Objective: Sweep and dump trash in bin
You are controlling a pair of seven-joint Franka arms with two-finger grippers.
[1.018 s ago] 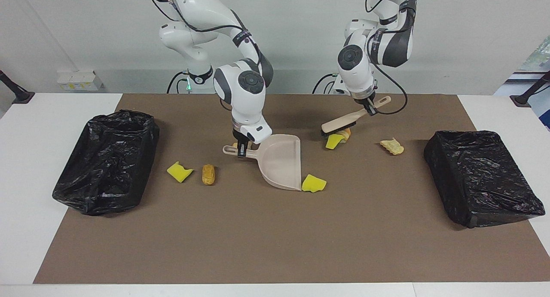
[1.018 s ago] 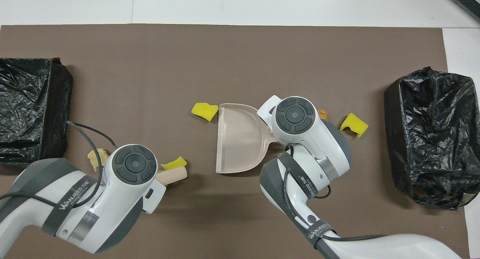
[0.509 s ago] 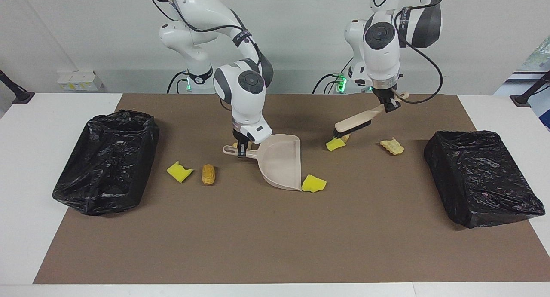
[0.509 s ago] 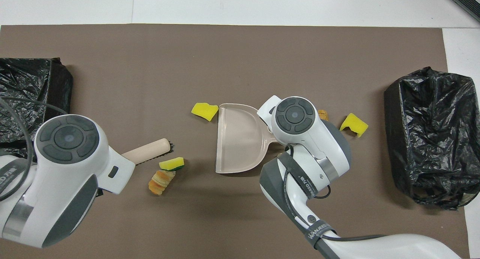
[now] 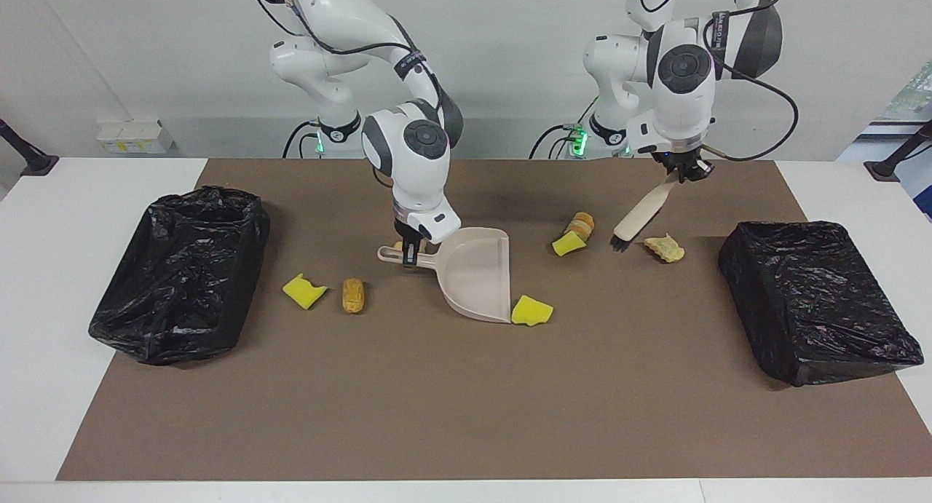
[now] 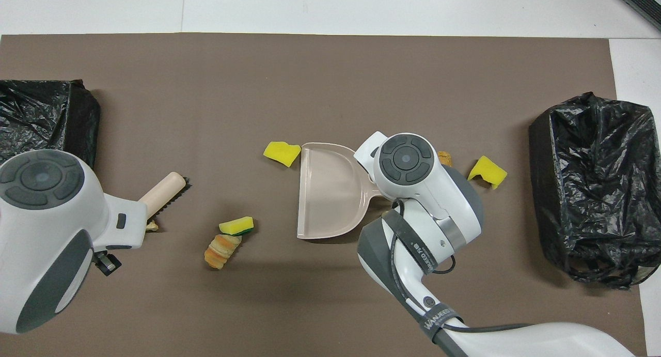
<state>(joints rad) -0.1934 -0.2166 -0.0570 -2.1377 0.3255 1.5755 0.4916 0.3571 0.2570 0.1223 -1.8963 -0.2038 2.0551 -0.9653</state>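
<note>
A: Where is the right tool?

B: Low over the middle of the brown mat, pinching the handle of the beige dustpan. The pan rests on the mat with its open mouth turned toward the left arm's end of the tabletop.

A: And the left tool?

B: It is up in the air, clamped on the handle of the beige brush, which slants downward. The bristle end is well above the mat, near a pale golden scrap.

A: Where does the trash lie?

B: Scattered on the mat. A yellow sponge chunk touches the dustpan's mouth at the corner farther from the robots. A sponge piece with a green face sits against a croissant-like piece, between the dustpan and the brush. Toward the right arm's end lie another yellow chunk and a golden-brown bread piece, side by side. One more brown bit peeks out by the right tool.

A: And the bins?

B: One black-lined bin stands at the right arm's end and another black-lined bin at the left arm's end.
</note>
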